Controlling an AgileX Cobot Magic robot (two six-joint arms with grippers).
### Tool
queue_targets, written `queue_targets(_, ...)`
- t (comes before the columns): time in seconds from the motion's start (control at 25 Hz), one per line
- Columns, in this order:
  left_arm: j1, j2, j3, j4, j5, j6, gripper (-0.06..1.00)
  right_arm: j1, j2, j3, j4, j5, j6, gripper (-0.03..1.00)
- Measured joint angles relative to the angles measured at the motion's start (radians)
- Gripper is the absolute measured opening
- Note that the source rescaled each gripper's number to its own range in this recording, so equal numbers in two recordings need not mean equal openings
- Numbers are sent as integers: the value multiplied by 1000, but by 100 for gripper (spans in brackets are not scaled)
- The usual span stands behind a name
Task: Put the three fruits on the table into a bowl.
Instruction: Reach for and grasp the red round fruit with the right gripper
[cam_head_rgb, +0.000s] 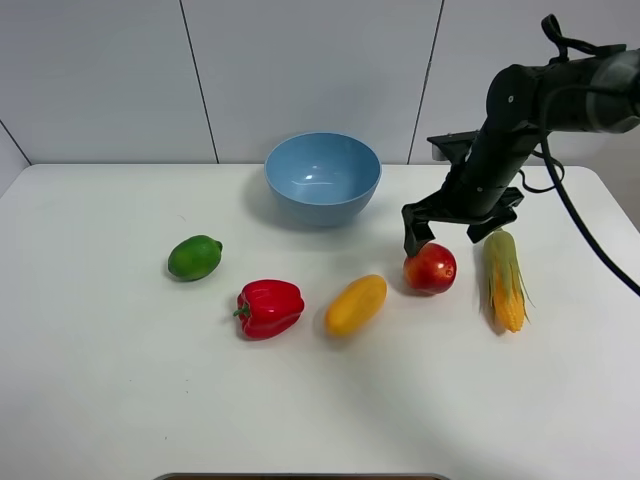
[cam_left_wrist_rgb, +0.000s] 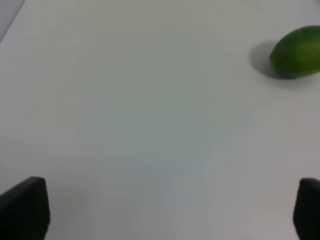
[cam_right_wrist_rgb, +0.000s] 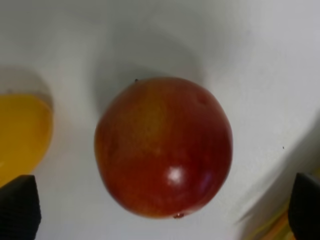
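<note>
Overhead and wrist views of the table, with contents counted. You have three fruits: one red apple, one yellow-orange mango and one green lime. There are also one red pepper, one corn cob and one light-blue bowl. All three fruits lie on the table, outside the bowl.

From left to right in the overhead view, the front row runs lime, pepper, mango, apple, corn cob. The bowl stands behind them, near the back edge and about midway. The mango lies just beside the apple, and the corn cob is near the apple's other side. None of them touch.

Your right tool hangs directly over the apple with its jaws spread wide and holding nothing. In its wrist view the apple sits centred between the two dark fingertips, with white table showing on both sides. An edge of the mango shows to one side. In the overhead view one fingertip comes close to the apple's upper flank, but you cannot tell whether it touches.

Your left tool is also spread wide and holds nothing, with bare table between its fingertips. The lime lies ahead of it and off to one side, well apart from both fingertips. This tool shows only in its own wrist view.
</note>
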Motion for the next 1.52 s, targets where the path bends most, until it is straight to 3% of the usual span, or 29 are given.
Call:
queue_targets(1.24,0,-1,0,0,0,0,100,0,201,-2,34,-96,-1,100)
queue_targets(1.32,0,-1,0,0,0,0,100,0,203,-2,40,-98,-6,95)
queue_targets(1.52,0,-1,0,0,0,0,100,0,203,-2,41,-100,-8,72)
